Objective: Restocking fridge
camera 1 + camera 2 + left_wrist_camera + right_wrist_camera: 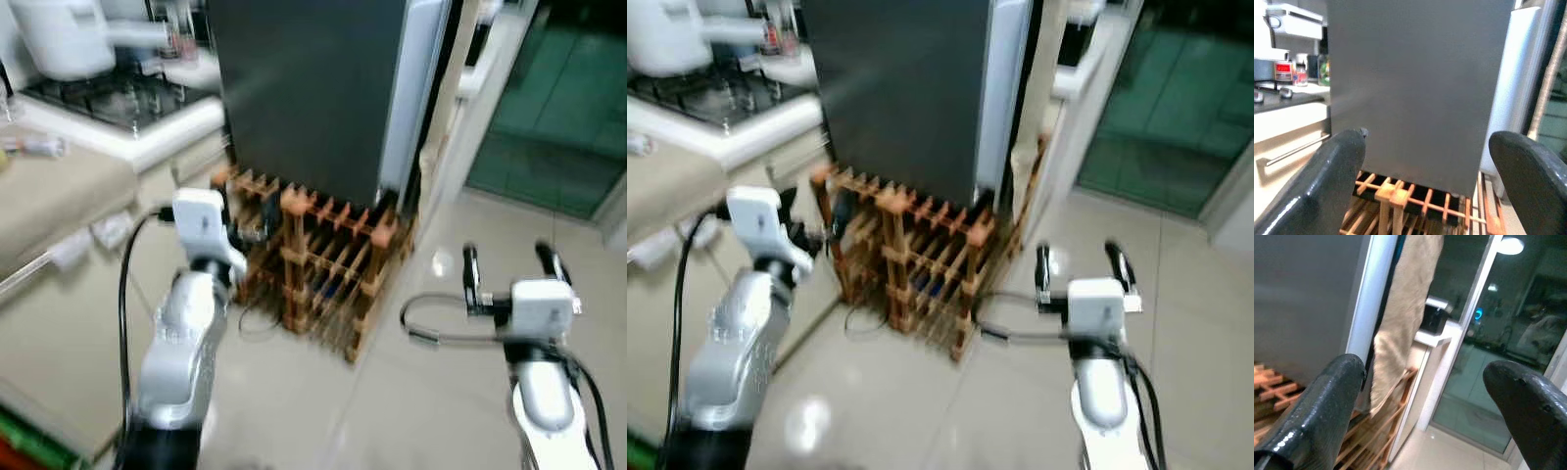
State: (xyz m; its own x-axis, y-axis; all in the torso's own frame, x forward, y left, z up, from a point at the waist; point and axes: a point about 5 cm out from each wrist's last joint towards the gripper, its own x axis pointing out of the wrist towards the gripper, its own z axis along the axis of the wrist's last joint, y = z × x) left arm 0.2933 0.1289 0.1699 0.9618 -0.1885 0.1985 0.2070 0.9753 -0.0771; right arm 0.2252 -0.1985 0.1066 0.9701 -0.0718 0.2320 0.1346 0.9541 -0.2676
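- You're facing the tall dark-grey fridge [304, 93]; it's standing straight ahead on a slatted wooden rack [323, 269], door side looking shut from here.
- Left gripper [1420, 176] is hanging raised in front of the fridge's lower face, fingers spread wide, holding nothing.
- Right gripper [511, 264] is sitting off to the fridge's right, over the pale tiled floor [431, 392], fingers also spread wide and empty.
- Key relation: fridge's long axis is vertical, and the silver-white edge strip [411, 98] is running up its right side, so your right arm is looking nearer to that edge; left arm is nearer the flat front.
- A beige cloth [1400, 318] is hanging just beside that edge.
- White bench with a gas hob [118, 103] is lying to your left.
- Judgement: you're in approach, with no stock in either gripper yet.
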